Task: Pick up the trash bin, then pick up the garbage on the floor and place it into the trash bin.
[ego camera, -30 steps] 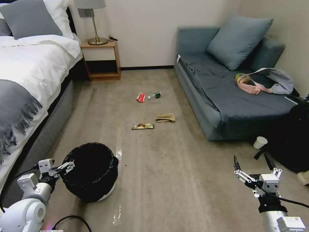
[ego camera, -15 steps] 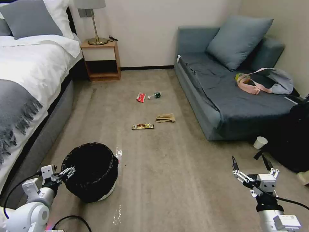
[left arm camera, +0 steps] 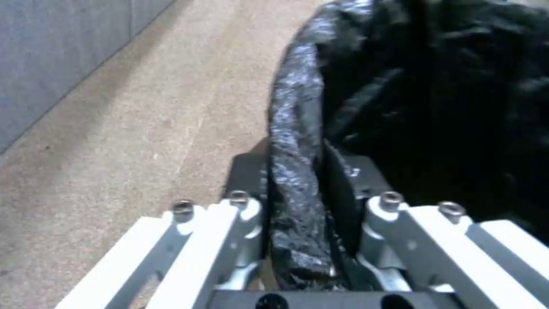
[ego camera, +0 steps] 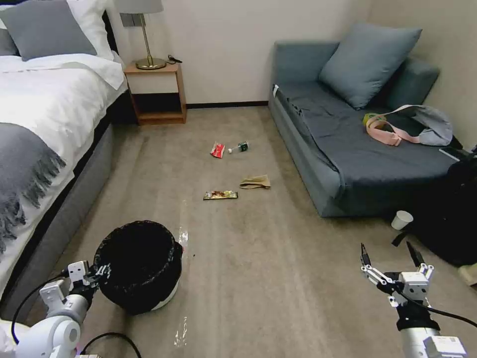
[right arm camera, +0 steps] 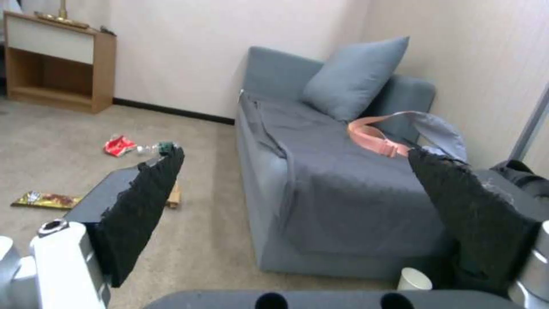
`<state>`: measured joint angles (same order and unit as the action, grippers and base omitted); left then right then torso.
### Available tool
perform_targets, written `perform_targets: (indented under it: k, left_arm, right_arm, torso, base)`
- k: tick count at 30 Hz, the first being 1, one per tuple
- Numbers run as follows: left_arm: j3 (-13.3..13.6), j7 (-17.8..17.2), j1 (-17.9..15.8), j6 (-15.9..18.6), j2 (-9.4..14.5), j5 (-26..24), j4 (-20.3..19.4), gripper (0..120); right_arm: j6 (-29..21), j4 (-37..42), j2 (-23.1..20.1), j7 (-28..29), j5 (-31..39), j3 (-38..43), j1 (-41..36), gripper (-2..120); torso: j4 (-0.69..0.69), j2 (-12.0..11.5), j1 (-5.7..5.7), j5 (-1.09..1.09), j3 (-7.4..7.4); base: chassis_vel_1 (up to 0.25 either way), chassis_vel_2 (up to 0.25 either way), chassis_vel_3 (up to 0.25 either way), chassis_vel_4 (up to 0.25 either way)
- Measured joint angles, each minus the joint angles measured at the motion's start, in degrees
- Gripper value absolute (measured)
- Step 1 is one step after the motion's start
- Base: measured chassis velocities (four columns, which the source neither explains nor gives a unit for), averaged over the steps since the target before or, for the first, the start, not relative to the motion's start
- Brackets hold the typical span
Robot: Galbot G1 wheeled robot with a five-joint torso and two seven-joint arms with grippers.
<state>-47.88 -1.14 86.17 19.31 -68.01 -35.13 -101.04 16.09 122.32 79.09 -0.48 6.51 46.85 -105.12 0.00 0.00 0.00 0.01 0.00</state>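
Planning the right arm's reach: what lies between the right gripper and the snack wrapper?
Bare carpet, by the head view, between the open right gripper and the snack wrapper.

Trash bin [ego camera: 136, 266] near-left by bed [ego camera: 44, 129] — garbage [ego camera: 220, 195] farther ahead

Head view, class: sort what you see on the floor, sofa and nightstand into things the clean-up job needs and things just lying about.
Job:
trash bin, rim between the left end effector fingers
brown paper bag
snack wrapper
red-and-white packet
small bottle
right end effector, open, idle

Lying about:
paper cup
pink-strapped bag on sofa
lamp
black backpack
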Motion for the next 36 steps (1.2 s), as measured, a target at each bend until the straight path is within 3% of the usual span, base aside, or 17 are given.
perform_targets:
  k: [1, 3, 14, 27, 36]
  left_arm:
    - [0.00, 0.00, 0.00, 0.00, 0.00, 0.00, 0.00, 20]
    - [0.12, 0.08, -0.07, -0.28, -0.11, -0.35, 0.18, 6]
    - [0.07, 1.51, -0.02, -2.32, -0.26, -1.40, 0.09, 5]
    - [-0.75, 4.77, 0.43, -7.48, -1.86, -1.76, -2.92, 4]
    - [-1.28, 5.99, 0.75, -8.07, -1.93, -4.80, -4.54, 4]
  right_arm:
    - [0.00, 0.00, 0.00, 0.00, 0.00, 0.00, 0.00, 100]
    - [-0.03, 0.35, 0.04, 0.09, 0.00, 0.01, -0.06, 100]
    - [-0.38, 1.28, -0.23, -0.43, -0.32, -0.21, -0.32, 100]
    - [-1.84, 3.14, -1.09, -4.67, -1.64, -0.92, -2.17, 100]
    - [-4.31, 3.69, -2.70, -6.75, -0.12, -1.10, -3.06, 100]
  torso:
    - [0.00, 0.00, 0.00, 0.00, 0.00]
    - [0.00, 0.00, 0.00, 0.00, 0.00]
    - [0.00, 0.00, 0.00, -0.04, 0.00]
    - [0.00, 0.00, 0.00, -0.02, 0.00]
    - [-0.01, 0.00, 0.00, -0.01, 0.00]
  base:
    - [0.000, 0.000, 0.000, 0.000]
    - [0.000, 0.000, 0.000, 0.000]
    - [0.000, 0.000, 0.000, 0.000]
    - [0.000, 0.000, 0.000, 0.000]
    - [0.000, 0.000, 0.000, 0.000]
